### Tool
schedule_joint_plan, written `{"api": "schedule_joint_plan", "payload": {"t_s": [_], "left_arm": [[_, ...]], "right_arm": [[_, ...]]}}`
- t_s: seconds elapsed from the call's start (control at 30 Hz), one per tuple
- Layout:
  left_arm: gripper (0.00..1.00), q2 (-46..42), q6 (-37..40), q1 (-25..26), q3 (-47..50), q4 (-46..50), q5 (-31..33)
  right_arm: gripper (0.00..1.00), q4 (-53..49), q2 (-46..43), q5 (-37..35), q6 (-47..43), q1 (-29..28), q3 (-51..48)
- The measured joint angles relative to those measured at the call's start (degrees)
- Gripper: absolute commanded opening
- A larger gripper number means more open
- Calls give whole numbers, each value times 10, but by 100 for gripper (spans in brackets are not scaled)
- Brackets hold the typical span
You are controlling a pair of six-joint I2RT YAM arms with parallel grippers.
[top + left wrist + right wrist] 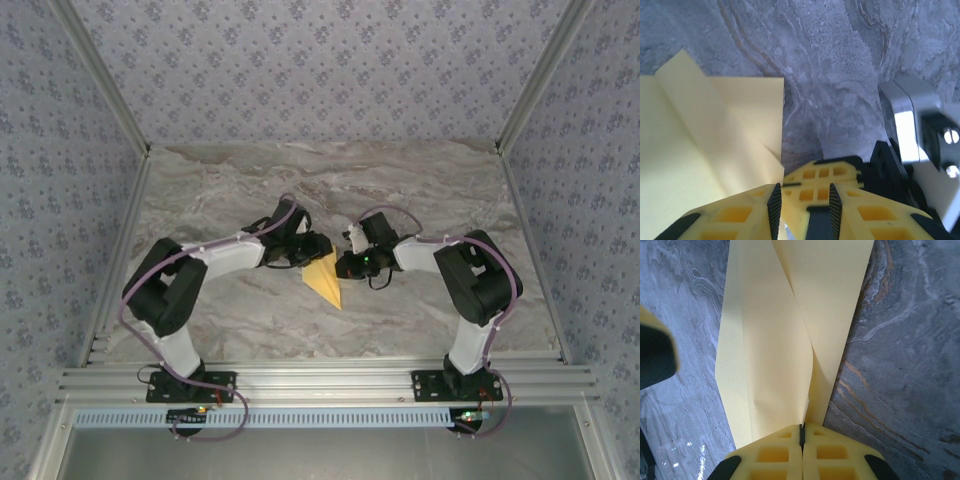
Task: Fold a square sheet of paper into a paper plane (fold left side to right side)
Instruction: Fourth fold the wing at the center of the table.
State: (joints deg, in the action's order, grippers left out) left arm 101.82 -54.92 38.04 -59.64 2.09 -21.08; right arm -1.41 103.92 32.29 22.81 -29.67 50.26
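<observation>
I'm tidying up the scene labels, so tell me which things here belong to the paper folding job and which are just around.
Job: yellow paper, pinched in the shut right hand; left hand at its edge.
Surroundings only: marble table, metal frame rail, patterned walls.
</observation>
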Motion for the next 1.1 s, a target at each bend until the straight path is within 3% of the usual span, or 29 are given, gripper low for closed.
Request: {"api": "schedule_joint_plan", "payload": {"t_s": [0.33, 0.9, 1.1], "left_arm": [[31, 61, 0, -5, -20, 11, 0], [30, 63, -1, -10, 2, -2, 11], [26, 63, -3, -13, 15, -18, 9]], "right_arm": [[7, -6, 0, -4, -2, -2, 3], [8, -18, 0, -13, -13, -6, 10], [13, -20, 0, -14, -14, -6, 12]]}}
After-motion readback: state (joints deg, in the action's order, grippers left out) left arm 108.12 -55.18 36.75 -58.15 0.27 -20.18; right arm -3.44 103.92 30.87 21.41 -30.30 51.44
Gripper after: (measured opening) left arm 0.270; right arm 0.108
